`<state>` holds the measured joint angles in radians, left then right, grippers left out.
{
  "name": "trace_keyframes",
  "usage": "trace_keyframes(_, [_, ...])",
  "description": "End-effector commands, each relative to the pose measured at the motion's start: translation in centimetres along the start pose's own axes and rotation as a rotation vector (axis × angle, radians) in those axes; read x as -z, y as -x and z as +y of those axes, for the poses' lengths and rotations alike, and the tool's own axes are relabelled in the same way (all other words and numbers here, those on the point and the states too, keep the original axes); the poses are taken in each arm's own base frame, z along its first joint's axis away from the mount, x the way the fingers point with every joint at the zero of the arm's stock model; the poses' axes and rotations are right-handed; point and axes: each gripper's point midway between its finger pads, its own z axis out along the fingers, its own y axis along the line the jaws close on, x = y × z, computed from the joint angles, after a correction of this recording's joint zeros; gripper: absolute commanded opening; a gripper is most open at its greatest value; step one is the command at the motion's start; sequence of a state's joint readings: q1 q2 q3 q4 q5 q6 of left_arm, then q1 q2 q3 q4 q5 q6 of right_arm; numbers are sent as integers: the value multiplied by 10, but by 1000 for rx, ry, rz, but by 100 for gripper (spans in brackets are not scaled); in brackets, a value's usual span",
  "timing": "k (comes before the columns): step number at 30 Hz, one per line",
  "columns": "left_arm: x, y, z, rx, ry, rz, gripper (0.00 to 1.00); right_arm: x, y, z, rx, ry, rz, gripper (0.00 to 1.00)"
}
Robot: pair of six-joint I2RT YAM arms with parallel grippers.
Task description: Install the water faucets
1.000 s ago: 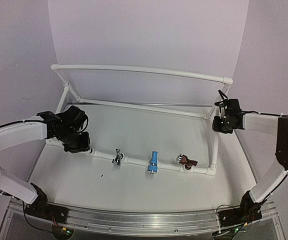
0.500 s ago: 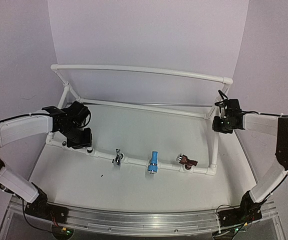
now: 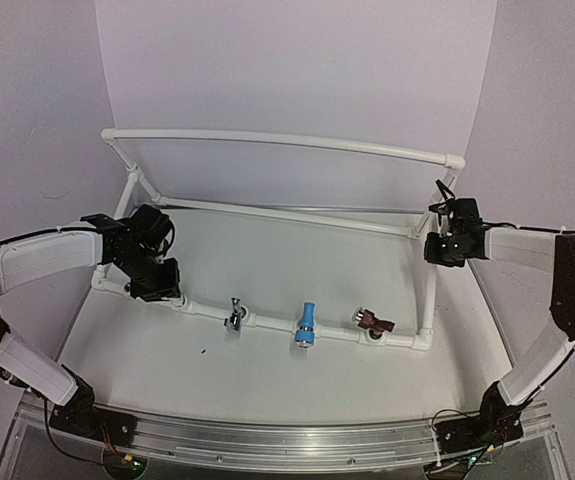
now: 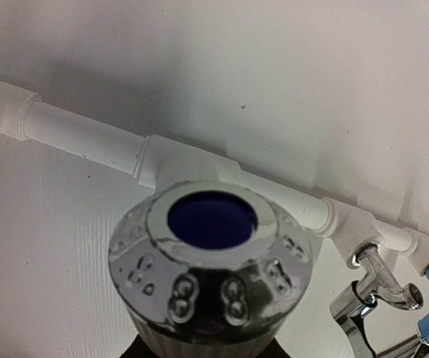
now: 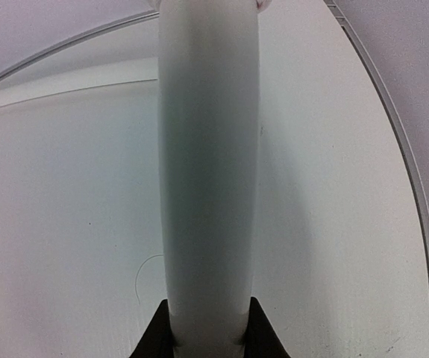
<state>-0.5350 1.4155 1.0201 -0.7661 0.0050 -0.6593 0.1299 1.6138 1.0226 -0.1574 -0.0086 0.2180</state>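
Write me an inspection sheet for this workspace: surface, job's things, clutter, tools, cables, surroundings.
Surface: white table, carrying the white pipe frame.
Job's things: chrome faucet, light blue faucet and reddish-brown faucet sit in the frame's near pipe; a fourth faucet, chrome end showing, is by the left tee fitting, not seen seated.
Clutter: one dark speck.
Tools: left tool shut on the fourth faucet; right tool shut on the frame's right side pipe.
Cables: black wires loop above the right tool.
Surroundings: white backdrop; metal rail along the near edge.
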Motion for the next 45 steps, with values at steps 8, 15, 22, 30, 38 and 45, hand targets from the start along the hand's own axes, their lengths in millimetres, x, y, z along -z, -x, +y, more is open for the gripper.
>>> trace_keyframes(8, [4, 12, 4, 37, -38, -61, 0, 2, -6, -1, 29, 12, 14, 0])
trace_keyframes(15, [10, 21, -4, 21, -67, -70, 0, 2, -7, 1, 35, 23, 18, 0])
trace_keyframes(22, [15, 23, -4, 21, -72, -88, 0, 1, -8, 1, 35, 24, 20, 0])
trace_keyframes(30, [18, 26, -5, 9, -77, -104, 0, 0, -9, 1, 35, 24, 24, 0])
trace_keyframes(38, [14, 28, -6, -5, -77, -109, 0, 0, -9, 2, 35, 29, 26, 0])
trace_keyframes(45, [2, 26, -2, -8, -67, -111, 0, 0, -9, 2, 35, 29, 26, 0])
